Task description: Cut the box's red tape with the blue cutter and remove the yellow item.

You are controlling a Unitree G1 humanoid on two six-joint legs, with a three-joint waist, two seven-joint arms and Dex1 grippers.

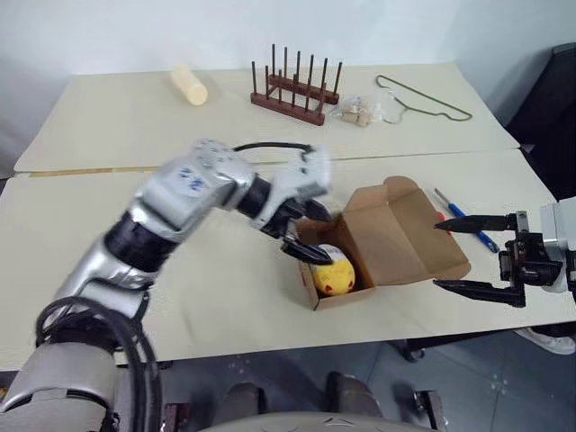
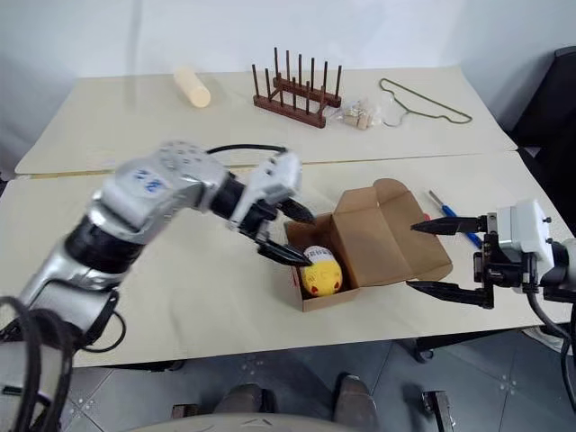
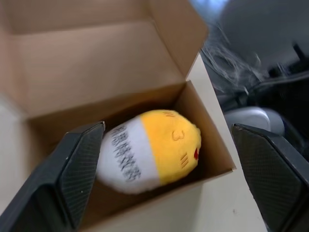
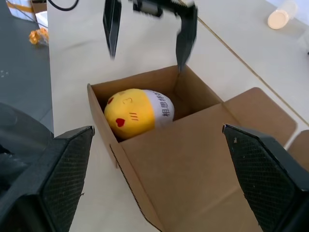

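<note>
One yellow item (image 1: 334, 275) lies inside the box (image 1: 378, 241), tucked into the end nearest the robot, with its white patch turned toward the back wall and small red marks on its yellow face. The box sits on the near table (image 1: 225, 306) with its lid flap thrown back and lying open toward the robot's right. A sliver of the red tape (image 1: 439, 216) shows at the far right edge of that flap. Just beyond the flap, on the tabletop, lies the blue cutter (image 1: 468, 220), slanting away from the box and not touching it.

Over the left end of the box hangs the left gripper (image 1: 301, 232), fingers spread wide and holding nothing; its lower fingertip is right at the box rim above the yellow item, though whether it touches the cardboard cannot be told. The right gripper (image 1: 477, 255) sits to the right of the open flap, near the table's front edge, fingers also spread wide and empty, pointing toward the box.

On the far table stand a wooden peg rack (image 1: 297, 90), a cream cylinder (image 1: 190, 85), a small clear bag (image 1: 358, 112) and a wire hanger (image 1: 423, 97).
</note>
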